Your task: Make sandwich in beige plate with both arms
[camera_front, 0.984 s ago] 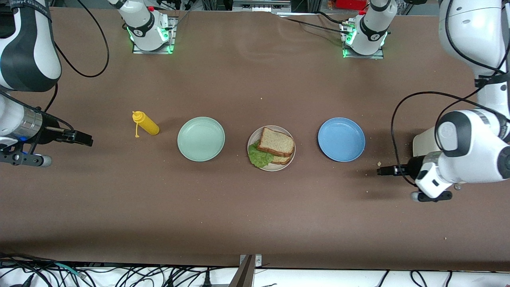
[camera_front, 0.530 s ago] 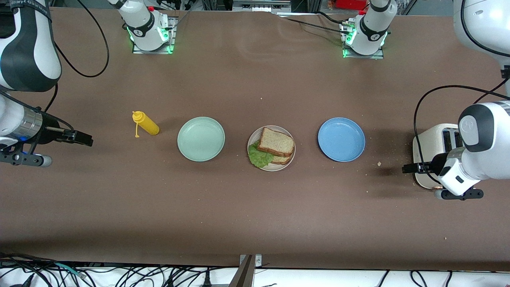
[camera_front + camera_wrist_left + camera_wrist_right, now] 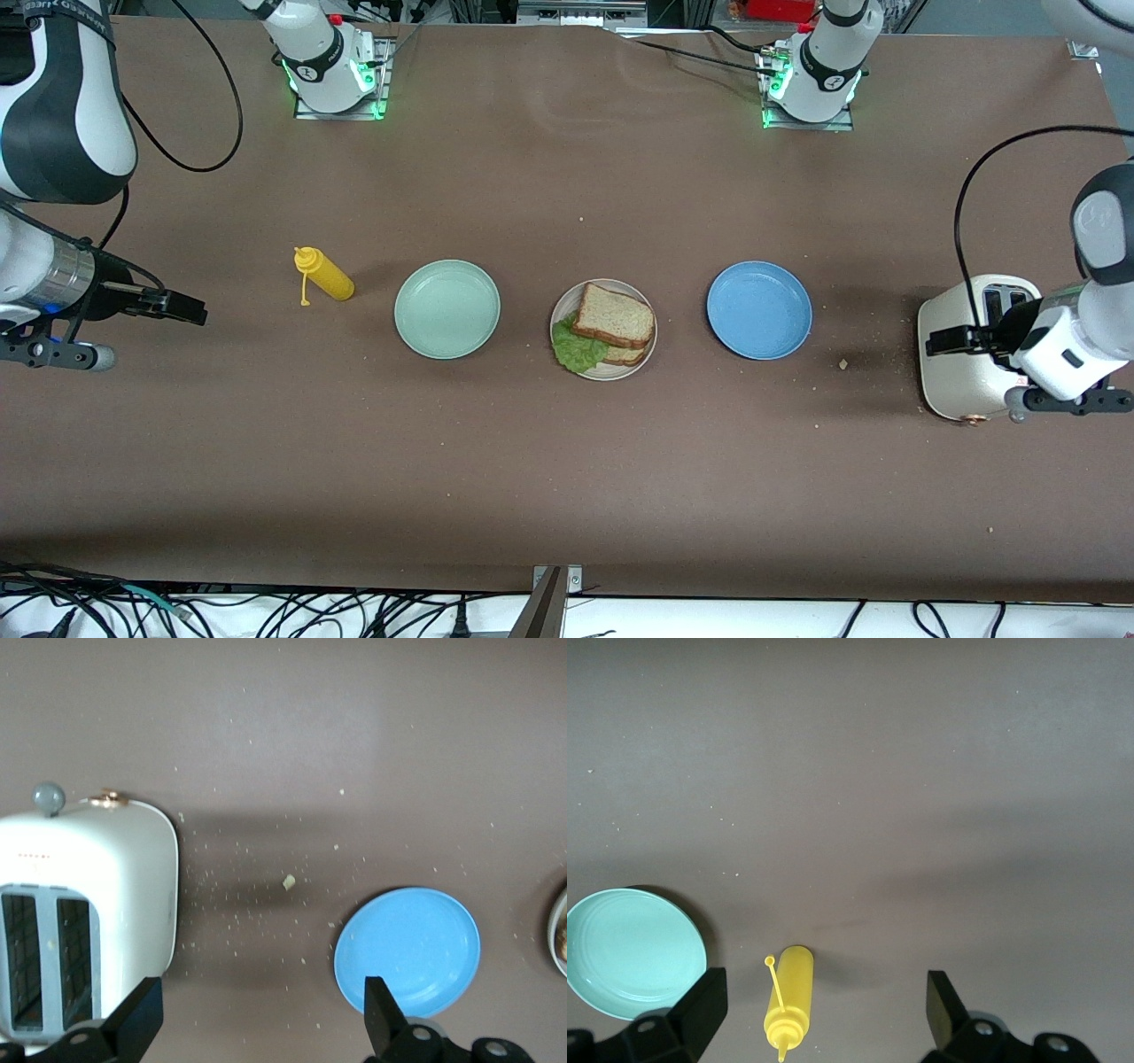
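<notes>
Sandwich (image 3: 611,332) is sitting finished on beige plate (image 3: 605,370); we are seeing left gripper (image 3: 941,339) over toaster (image 3: 961,377) and right gripper (image 3: 182,307), waiting, both spread wide and empty; we are judging that the high left gripper is clear of the toaster.

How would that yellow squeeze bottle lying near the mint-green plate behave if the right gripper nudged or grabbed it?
The yellow squeeze bottle lies on its side and looks round, so a sideways nudge would probably roll it. Its body looks like soft plastic, so it may give under a pinch. Its narrow nozzle and dangling cap tether would likely slip from the fingers; grip the body instead.
</notes>
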Motion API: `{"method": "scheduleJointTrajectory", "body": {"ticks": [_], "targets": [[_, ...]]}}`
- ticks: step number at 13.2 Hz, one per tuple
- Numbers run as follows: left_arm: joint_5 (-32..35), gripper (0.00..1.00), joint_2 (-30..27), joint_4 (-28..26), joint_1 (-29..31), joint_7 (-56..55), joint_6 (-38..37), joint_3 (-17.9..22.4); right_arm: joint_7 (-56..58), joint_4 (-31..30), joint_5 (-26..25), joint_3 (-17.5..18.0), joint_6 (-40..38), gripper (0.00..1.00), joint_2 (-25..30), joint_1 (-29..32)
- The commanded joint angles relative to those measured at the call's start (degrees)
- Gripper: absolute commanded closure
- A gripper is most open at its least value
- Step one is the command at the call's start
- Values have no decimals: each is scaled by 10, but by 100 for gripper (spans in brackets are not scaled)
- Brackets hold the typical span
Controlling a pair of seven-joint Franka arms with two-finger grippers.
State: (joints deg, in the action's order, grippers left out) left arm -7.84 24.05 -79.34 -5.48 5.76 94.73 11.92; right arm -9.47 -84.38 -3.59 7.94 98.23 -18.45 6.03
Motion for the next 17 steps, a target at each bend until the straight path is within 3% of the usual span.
{"method": "scheduleJointTrajectory", "body": {"ticks": [1, 6, 10, 14, 17], "targets": [[24, 0, -60, -63, 0, 7, -4, -3, 2, -9, -6, 1, 3, 1, 8, 0], [62, 0, -149, -152, 1, 7, 14, -23, 7, -10, -7, 1, 7, 1, 10, 0], [63, 0, -236, -261, 6, 6, 75, -57, 14, -9, -9, 2, 16, 1, 11, 0], [63, 0, -264, -243, 6, -14, 70, -85, 21, -8, -9, 3, 17, 1, 11, 0], [62, 0, -255, -181, 0, -88, 27, -103, 26, -6, -12, 4, 18, 0, 11, -1]]}}
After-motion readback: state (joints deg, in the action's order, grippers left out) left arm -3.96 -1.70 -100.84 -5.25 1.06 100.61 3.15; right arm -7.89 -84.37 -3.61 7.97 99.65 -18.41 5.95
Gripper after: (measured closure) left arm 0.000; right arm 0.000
